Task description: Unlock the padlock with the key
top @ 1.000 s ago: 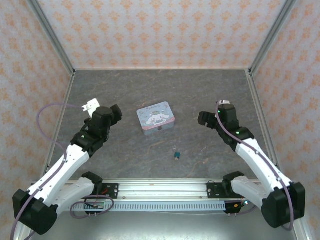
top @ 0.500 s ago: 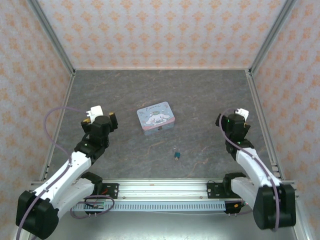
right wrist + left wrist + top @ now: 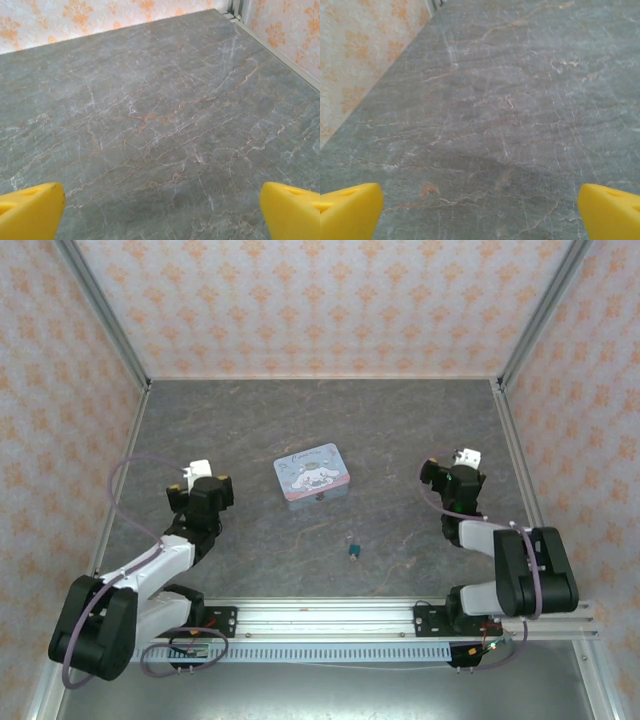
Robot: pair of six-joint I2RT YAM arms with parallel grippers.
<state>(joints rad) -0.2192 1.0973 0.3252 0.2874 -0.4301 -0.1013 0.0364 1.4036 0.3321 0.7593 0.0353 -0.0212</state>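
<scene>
Padlock [image 3: 353,551] is lying on the dark marbled worktop [image 3: 400,420], in the near middle. It is sitting nearer the arm bases than the pale blue tin box [image 3: 312,476] and slightly right of it, apart from it. It is reading as a tiny teal-blue shape with a brass-coloured bit on it. I cannot tell whether that bit is a key; it is too small in the overhead view.

Left pincer [image 3: 203,488] is hanging over the left side of the worktop, well apart from both the box and the padlock. In its wrist view the yellow fingertips [image 3: 350,210] are showing at opposite bottom corners, so the fingers are standing wide apart with bare stone between them.

Right pincer [image 3: 450,478] is sitting over the right side, well apart from the padlock. Its fingertips [image 3: 287,210] are likewise spread to the frame corners, gripping nothing. The patterned orange wall [image 3: 100,15] is showing beyond.
</scene>
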